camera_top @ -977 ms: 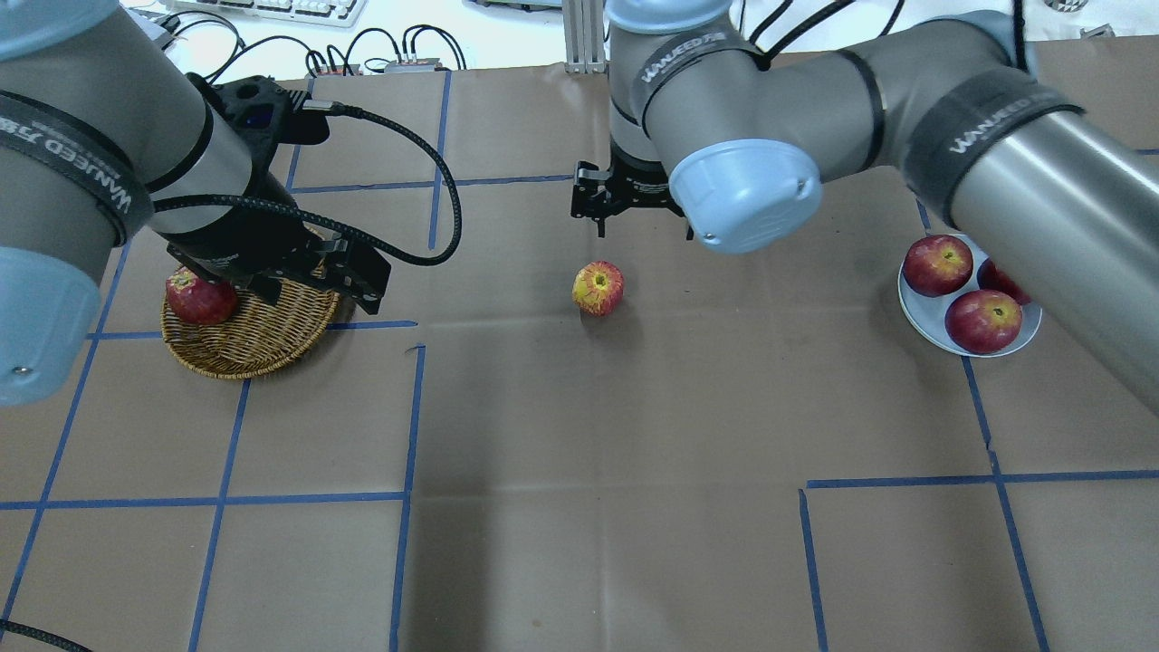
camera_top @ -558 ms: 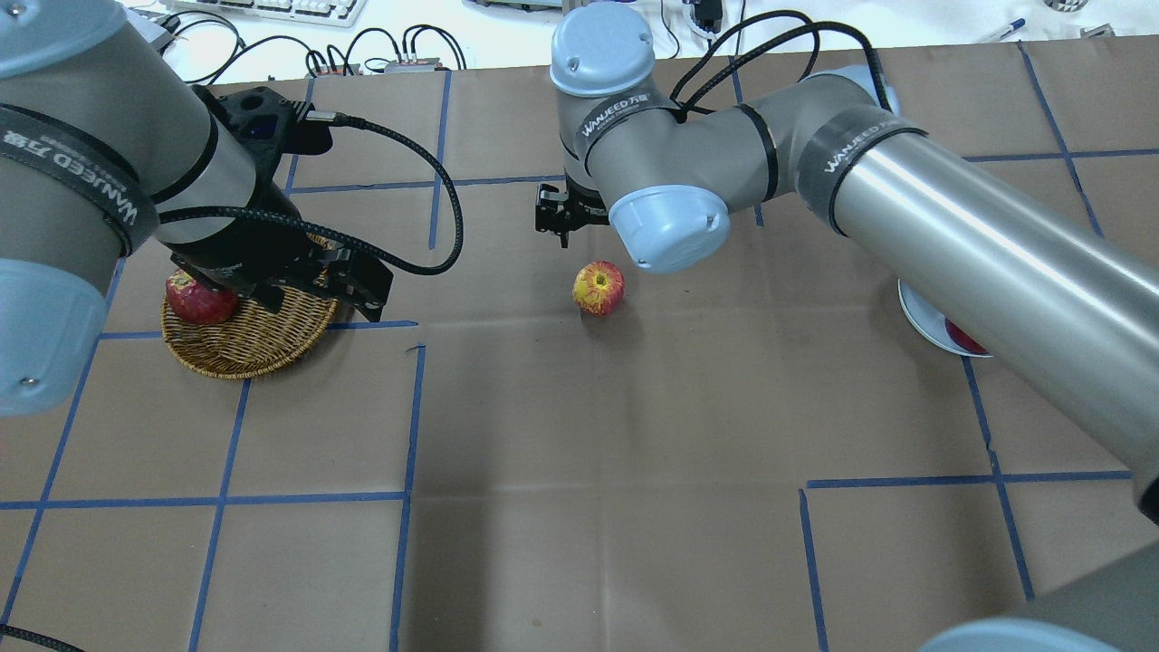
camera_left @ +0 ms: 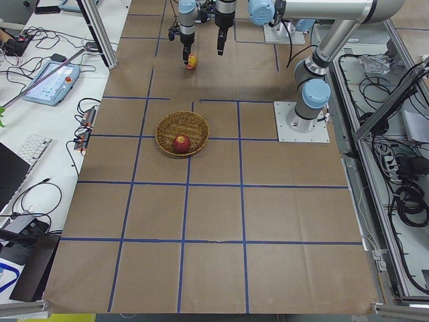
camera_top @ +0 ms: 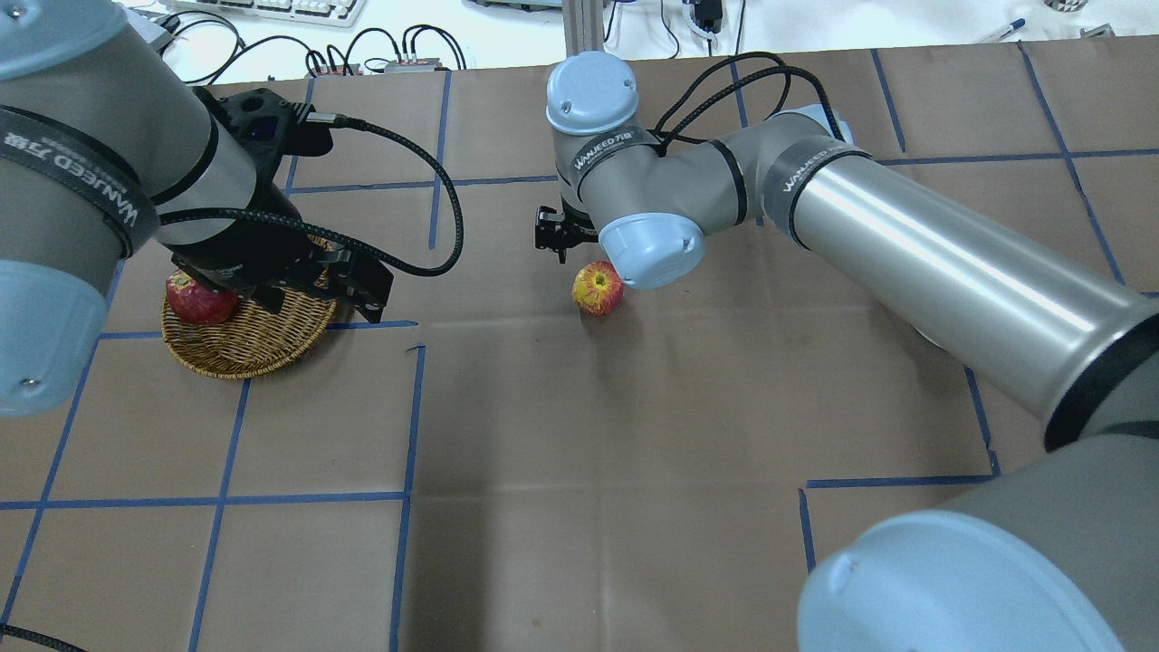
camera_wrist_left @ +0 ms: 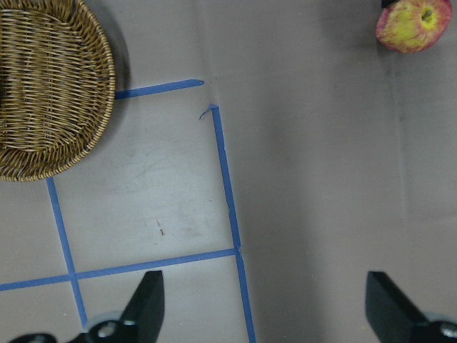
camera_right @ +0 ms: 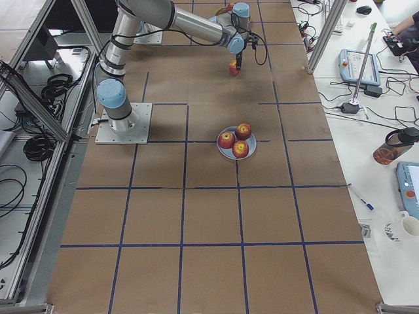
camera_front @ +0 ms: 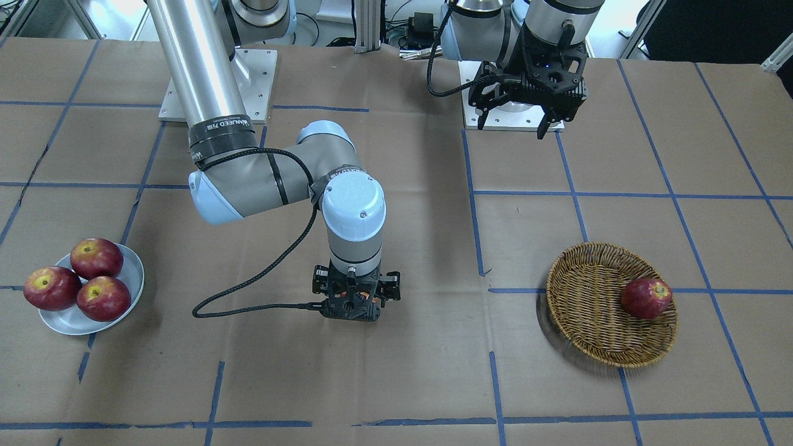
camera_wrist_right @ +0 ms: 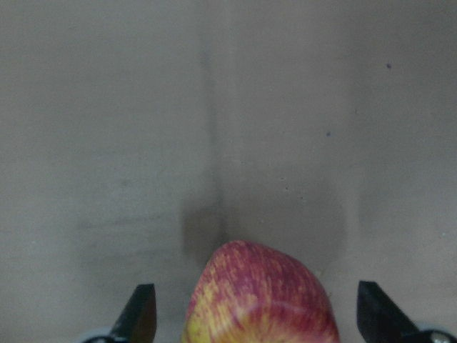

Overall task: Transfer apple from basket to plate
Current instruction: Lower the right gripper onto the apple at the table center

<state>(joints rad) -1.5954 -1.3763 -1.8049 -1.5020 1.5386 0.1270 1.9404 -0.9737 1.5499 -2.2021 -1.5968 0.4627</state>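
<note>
The pale pinkish-red apple (camera_top: pixel 598 288) with yellow streaks lies on the brown paper mid-table, outside the basket. My right gripper (camera_top: pixel 566 254) is open and stands over it. In the right wrist view the apple (camera_wrist_right: pixel 260 293) sits between the two fingertips (camera_wrist_right: pixel 139 314). From the front the gripper (camera_front: pixel 356 306) hides it. My left gripper (camera_front: pixel 514 124) is open and empty, held high above the table near the wicker basket (camera_top: pixel 249 344). In its wrist view the basket (camera_wrist_left: pixel 50 93) is at top left and the apple (camera_wrist_left: pixel 416 25) at top right. The plate (camera_front: pixel 68 323) is hidden in the overhead view.
A darker red apple (camera_front: pixel 646 298) lies in the basket (camera_front: pixel 582 303). Three dark red apples (camera_front: pixel 96 257) crowd the plate (camera_right: pixel 226 152). My right arm (camera_top: pixel 905 254) stretches across the right half of the table. Blue tape lines grid the paper.
My right arm has swung left and come down, bringing its open gripper over the pale apple and covering the plate in the overhead view. The left arm has barely moved.
</note>
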